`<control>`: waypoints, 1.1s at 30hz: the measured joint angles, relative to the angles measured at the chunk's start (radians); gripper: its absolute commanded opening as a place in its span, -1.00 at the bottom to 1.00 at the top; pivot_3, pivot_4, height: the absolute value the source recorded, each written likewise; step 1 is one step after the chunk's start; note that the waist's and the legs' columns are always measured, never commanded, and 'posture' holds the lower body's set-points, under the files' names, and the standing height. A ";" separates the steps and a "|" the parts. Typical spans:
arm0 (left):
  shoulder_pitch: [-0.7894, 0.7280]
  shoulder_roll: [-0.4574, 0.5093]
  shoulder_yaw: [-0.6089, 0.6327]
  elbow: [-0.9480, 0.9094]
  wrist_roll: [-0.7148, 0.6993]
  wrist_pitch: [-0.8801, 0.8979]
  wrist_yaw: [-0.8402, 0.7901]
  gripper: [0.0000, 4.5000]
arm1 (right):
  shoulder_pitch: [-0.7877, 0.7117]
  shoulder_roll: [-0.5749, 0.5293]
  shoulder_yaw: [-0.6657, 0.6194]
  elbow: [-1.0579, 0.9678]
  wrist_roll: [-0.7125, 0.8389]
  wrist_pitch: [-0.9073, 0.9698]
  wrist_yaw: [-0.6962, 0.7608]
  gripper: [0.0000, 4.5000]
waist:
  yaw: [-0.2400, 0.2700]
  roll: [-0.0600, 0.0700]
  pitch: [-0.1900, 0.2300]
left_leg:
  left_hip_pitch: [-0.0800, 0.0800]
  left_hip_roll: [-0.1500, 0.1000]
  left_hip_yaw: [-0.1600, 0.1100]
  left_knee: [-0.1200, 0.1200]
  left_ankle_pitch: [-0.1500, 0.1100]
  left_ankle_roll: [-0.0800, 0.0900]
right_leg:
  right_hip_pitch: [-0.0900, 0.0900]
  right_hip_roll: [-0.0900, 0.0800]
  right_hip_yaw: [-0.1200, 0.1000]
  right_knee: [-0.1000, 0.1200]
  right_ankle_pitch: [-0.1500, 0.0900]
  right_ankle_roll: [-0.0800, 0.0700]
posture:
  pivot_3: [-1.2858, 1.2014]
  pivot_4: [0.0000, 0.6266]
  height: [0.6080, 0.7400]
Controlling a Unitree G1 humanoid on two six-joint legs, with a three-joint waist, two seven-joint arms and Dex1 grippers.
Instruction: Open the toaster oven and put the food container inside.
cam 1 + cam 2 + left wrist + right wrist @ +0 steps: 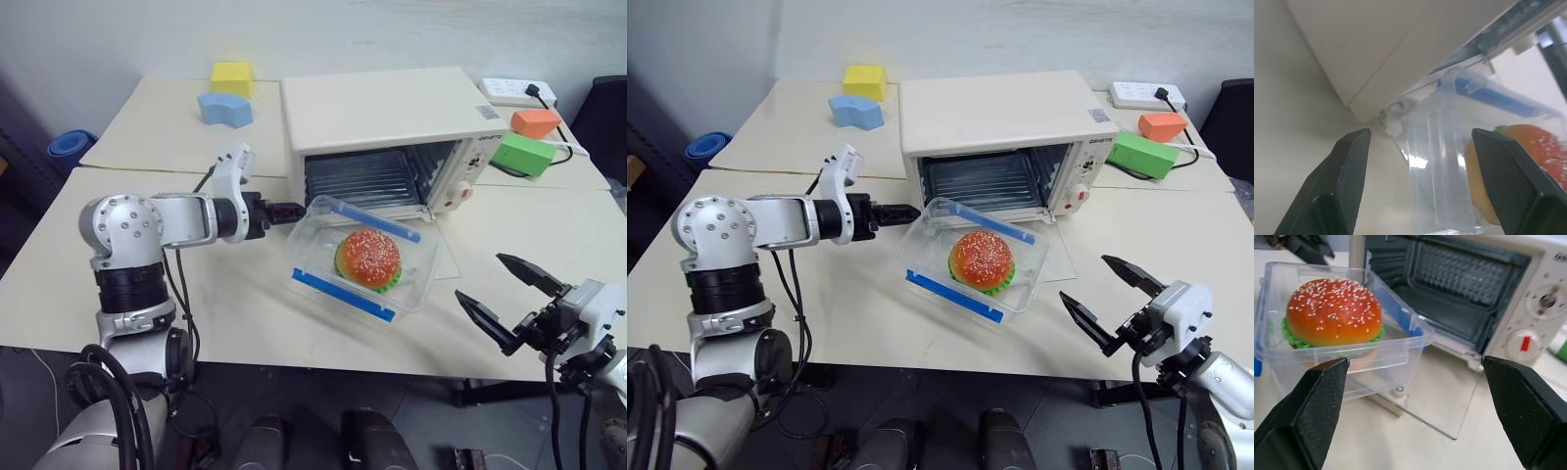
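Note:
The cream toaster oven (382,108) stands at the back of the table with its glass door (1442,406) folded down flat and the rack inside showing. The clear food container (364,259), with blue clips and a toy hamburger within, rests tilted on that door just before the opening. My left gripper (290,211) is open at the container's left end; in the left wrist view that end stands between the spread fingers (1349,181). My right gripper (480,276) hangs open at the table's near right edge, apart from the container.
Behind the oven on the left lie a yellow block (231,78) and a blue block (225,109). To its right are an orange block (535,122), a green block (522,154) and a power strip (517,91) with a cable.

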 measured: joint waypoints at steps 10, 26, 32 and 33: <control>0.394 0.473 -0.389 -0.137 0.278 -0.741 -0.875 -0.74 | 0.103 -0.169 0.116 -0.227 0.128 0.328 0.114 -0.71 | -0.014 0.001 0.000 | 0.004 0.003 0.001 -0.008 0.001 0.001 | 0.004 0.000 0.001 -0.009 -0.002 -0.003 | 0.03 -0.52 1.00; 0.460 0.122 -0.435 -0.166 0.384 -0.901 -0.797 -0.99 | -0.249 -0.043 0.252 -0.030 -0.095 0.303 -0.046 -0.99 | 0.001 0.001 0.000 | -0.002 0.001 -0.001 -0.001 -0.002 0.009 | 0.002 0.000 0.000 -0.006 0.000 0.000 | 0.03 -0.52 1.00; 0.451 -0.031 -0.428 -0.090 0.447 -0.941 -0.650 -0.99 | -0.385 -0.020 0.279 0.113 -0.189 0.238 -0.052 -0.99 | 0.001 0.001 0.000 | -0.002 0.001 -0.001 0.000 -0.002 0.008 | 0.001 0.000 0.000 -0.005 0.000 0.001 | 0.03 -0.52 1.00; 0.451 -0.049 -0.426 -0.087 0.456 -0.947 -0.628 -0.99 | -0.407 -0.014 0.281 0.147 -0.210 0.224 -0.053 -0.99 | 0.000 0.000 0.000 | -0.002 0.001 -0.001 0.000 -0.001 0.007 | 0.001 0.000 0.000 -0.005 0.000 0.001 | 0.03 -0.52 1.00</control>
